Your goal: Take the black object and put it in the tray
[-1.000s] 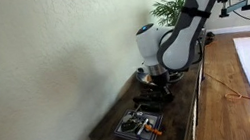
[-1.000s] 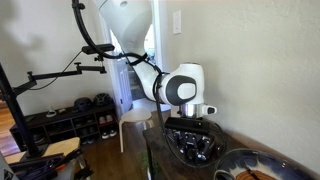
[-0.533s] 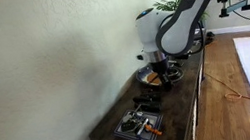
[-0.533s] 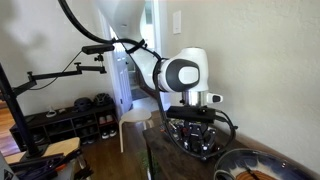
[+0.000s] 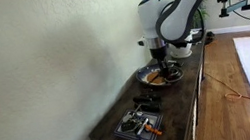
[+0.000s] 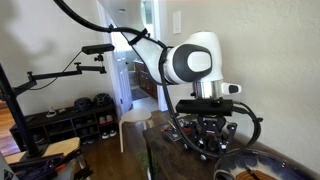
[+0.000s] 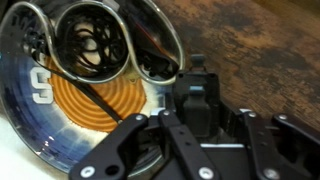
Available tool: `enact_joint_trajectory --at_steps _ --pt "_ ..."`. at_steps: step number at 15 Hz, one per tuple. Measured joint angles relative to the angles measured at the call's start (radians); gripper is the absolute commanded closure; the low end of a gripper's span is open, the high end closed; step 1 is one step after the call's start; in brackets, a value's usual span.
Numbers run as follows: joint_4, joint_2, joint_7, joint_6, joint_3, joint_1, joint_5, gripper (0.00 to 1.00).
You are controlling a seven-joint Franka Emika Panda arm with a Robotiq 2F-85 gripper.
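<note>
My gripper (image 7: 197, 125) is shut on a small black block-shaped object (image 7: 197, 92) held between the fingers. In the wrist view it hangs over the near rim of a round dish (image 7: 28, 125) with a blue edge and an orange spiral centre. In an exterior view the gripper (image 5: 165, 66) hovers just above that dish (image 5: 148, 78) at the far end of the table. A flat grey tray (image 5: 137, 128) with orange and dark items lies at the near end. The gripper also shows in the exterior view from the dish end (image 6: 212, 138).
A curvy-rimmed clear bowl holding black cables lies in the dish. Another dark item (image 5: 148, 101) sits on the narrow wooden table (image 5: 186, 101) between tray and dish. A wall runs along one long side and a potted plant (image 5: 167, 4) stands behind.
The arm has lifted and swung away from the tray end toward the round dish, carrying the black object with it.
</note>
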Motion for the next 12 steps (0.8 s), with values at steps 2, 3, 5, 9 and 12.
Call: enact_joint_trajectory --at_steps 2,3,5,9,12 --pt "0.020 0.014 0.000 0.016 -0.011 -0.013 -0.006 0.84" --pt "0.035 0.027 0.001 0.024 -0.014 -0.021 -0.007 0.84" --pt "0.069 0.062 0.001 0.037 -0.015 -0.033 -0.007 0.84" --pt "0.152 0.155 0.000 0.066 -0.012 -0.047 -0.007 0.84" --pt "0.219 0.227 0.000 0.071 -0.008 -0.049 -0.006 0.84"
